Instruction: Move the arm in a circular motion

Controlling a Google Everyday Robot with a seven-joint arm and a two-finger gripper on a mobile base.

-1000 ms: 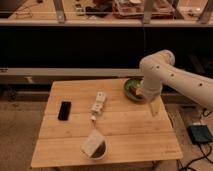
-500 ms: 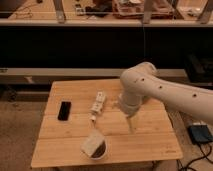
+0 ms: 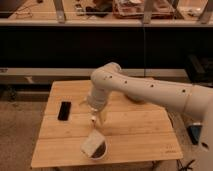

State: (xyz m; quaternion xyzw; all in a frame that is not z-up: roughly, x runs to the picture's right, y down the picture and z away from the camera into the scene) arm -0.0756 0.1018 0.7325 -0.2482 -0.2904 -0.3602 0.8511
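Hand [image 3: 96, 119] near cup [image 3: 96, 146] | arm [image 3: 150, 90] swung further left | phone [image 3: 64, 110] unmoved

Shows a thick, white, tubular arm [image 3: 150, 91] with rounded joints and small dark dots along its segments, narrowing to a slender pale hand [image 3: 96, 119] low over the wooden desk [image 3: 142, 131].

Wooden table [image 3: 145, 135] — phone [image 3: 64, 110], bowl [image 3: 104, 149] — pincer [image 3: 95, 119] above

A wooden table [image 3: 142, 136] stands under the gripper [image 3: 97, 119] before dark shelving [image 3: 75, 47].
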